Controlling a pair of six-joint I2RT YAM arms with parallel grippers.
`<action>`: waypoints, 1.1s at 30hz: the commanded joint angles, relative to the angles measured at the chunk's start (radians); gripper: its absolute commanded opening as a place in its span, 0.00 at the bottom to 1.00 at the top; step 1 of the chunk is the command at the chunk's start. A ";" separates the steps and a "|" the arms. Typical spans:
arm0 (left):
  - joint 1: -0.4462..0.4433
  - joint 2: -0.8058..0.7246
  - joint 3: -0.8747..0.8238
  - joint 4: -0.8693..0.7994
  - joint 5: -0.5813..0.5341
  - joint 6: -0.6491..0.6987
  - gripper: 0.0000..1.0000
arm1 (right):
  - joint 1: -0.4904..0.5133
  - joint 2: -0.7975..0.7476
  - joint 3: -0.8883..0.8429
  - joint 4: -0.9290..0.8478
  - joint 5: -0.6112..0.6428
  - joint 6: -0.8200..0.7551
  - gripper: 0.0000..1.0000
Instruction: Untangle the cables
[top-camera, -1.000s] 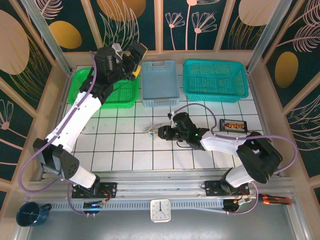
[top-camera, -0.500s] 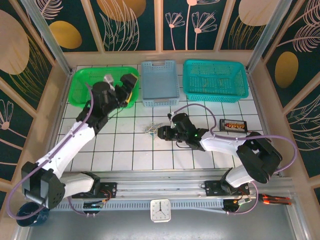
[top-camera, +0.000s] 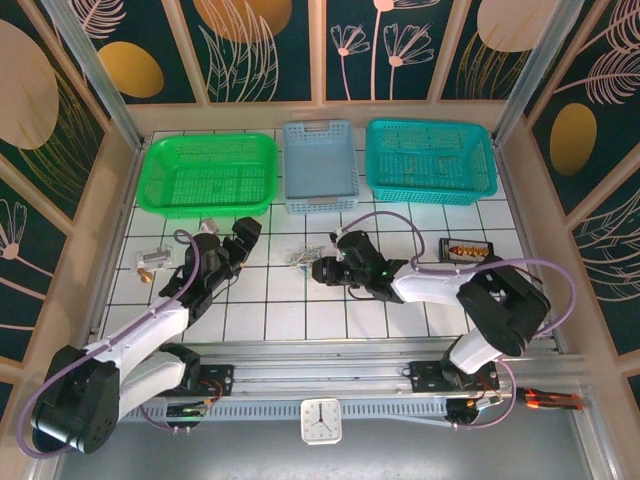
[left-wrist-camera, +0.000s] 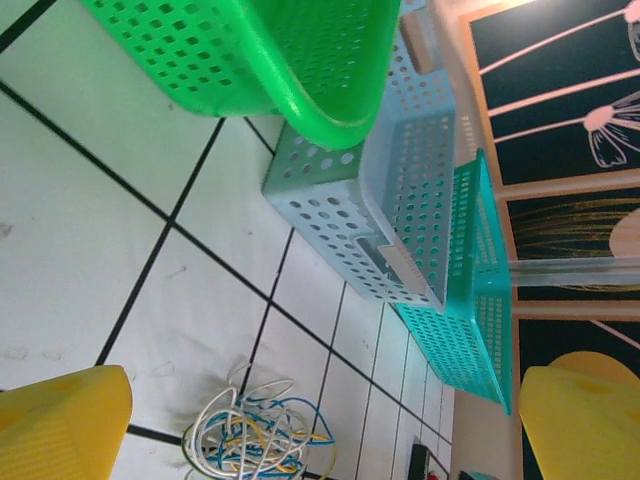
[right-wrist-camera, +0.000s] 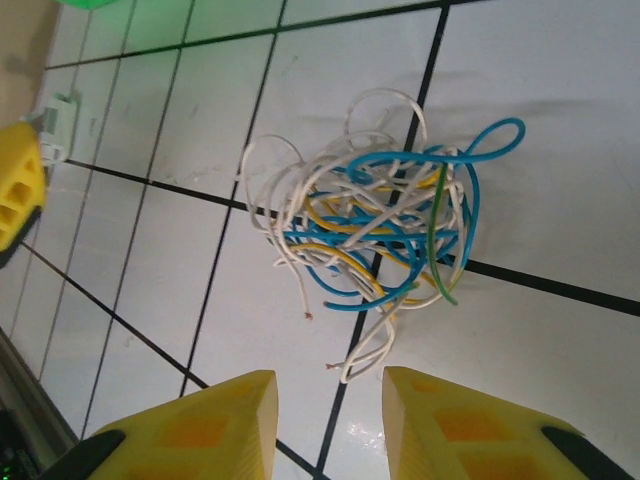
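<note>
We have the cables (right-wrist-camera: 370, 220) just ahead of the nearer right hand (right-wrist-camera: 330, 425), slightly parted and empty; left hand (top-camera: 243, 238) spread wide, farther off.

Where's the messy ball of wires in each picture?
Top external: the cables lie mid-table, just left of the right end effector.
Left wrist: the cables sit at the bottom edge, left of centre.
Right wrist: the cables sit in the middle of the picture.
Shared landmark: the black grid lines of the white table.
</note>
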 joint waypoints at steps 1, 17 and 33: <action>0.008 -0.006 -0.015 0.113 0.022 0.086 0.99 | 0.001 0.055 0.034 0.053 0.023 -0.032 0.33; 0.009 0.097 0.045 0.069 0.143 0.230 0.99 | -0.142 -0.035 0.013 0.021 0.018 -0.095 0.00; 0.009 0.234 0.109 0.101 0.255 0.267 0.99 | -0.183 0.007 0.050 0.029 -0.075 -0.134 0.30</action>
